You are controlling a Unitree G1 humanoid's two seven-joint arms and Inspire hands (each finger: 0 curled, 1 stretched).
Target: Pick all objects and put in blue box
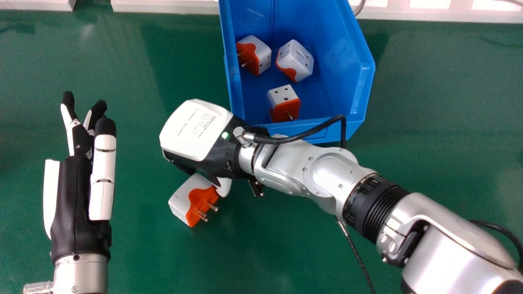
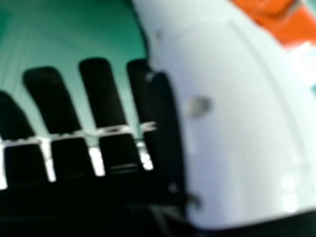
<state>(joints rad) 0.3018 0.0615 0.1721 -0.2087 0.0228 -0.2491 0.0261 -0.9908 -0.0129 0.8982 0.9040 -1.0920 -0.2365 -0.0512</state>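
Note:
In the head view my right hand (image 1: 195, 132) is above the table, left of the blue box's near end, its white thumb tip beside a white and orange plug adapter (image 1: 184, 200). That adapter lies tilted with its pins towards the lower right. The blue box (image 1: 363, 98) holds three similar adapters, at its left (image 1: 261, 55), middle (image 1: 300, 61) and near end (image 1: 282, 98). My left hand (image 1: 75, 192) is open at the left. The right hand view shows my right hand (image 2: 101, 94) with straight fingers and nothing between them and the thumb; past the thumb is the adapter's orange part (image 2: 298, 24).
The green table (image 1: 135, 253) surrounds the box. My right forearm crosses from the lower right, just in front of the box's near edge, with a black cable looping above the wrist. A pale ledge (image 1: 163, 6) runs along the far side.

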